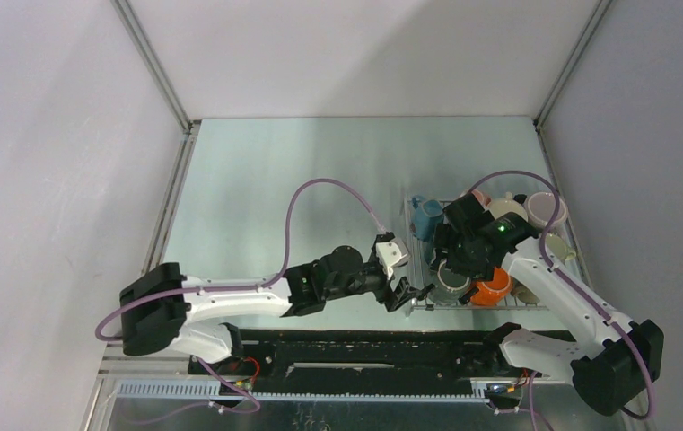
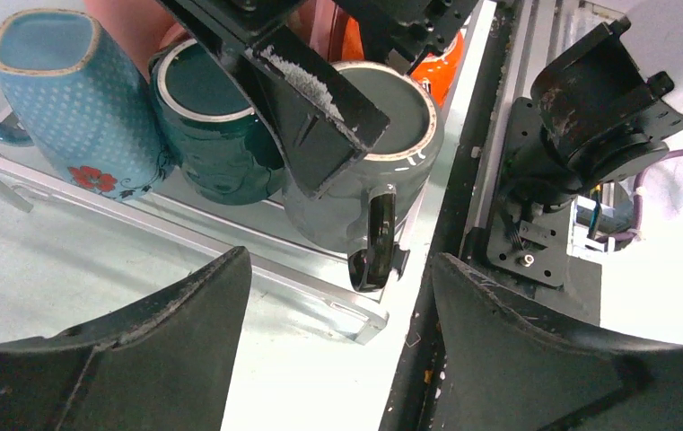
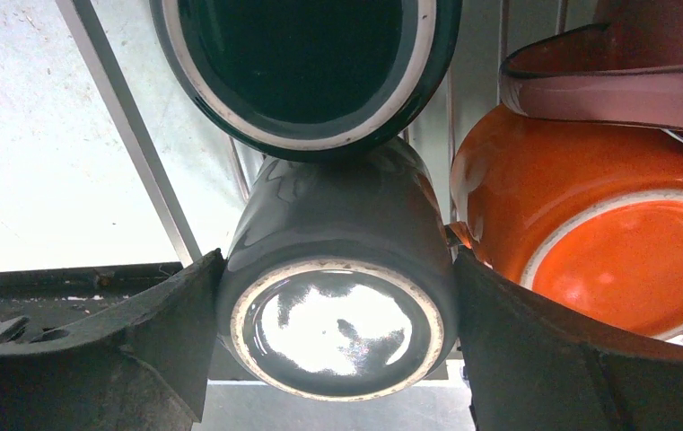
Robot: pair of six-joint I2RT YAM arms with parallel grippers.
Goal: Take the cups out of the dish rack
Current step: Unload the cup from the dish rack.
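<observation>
The dish rack (image 1: 463,306) sits at the right of the table and holds several cups. My right gripper (image 1: 450,269) reaches down into its near left corner and is shut on the grey cup (image 3: 337,332); both fingers press the cup's sides (image 3: 337,265). The grey cup (image 2: 382,135) stands upside down with its dark handle toward the rack's front rim (image 2: 230,242). Next to it are a dark teal cup (image 3: 302,63) and an orange cup (image 3: 589,206). My left gripper (image 1: 414,294) is open and empty, low by the rack's near left corner (image 2: 339,262).
A blue dotted cup (image 2: 68,108) stands at the rack's far left. Pale and pinkish cups (image 1: 546,209) fill the far right. A pink cup (image 3: 625,81) lies on the orange one. The black base rail (image 1: 364,346) runs along the near edge.
</observation>
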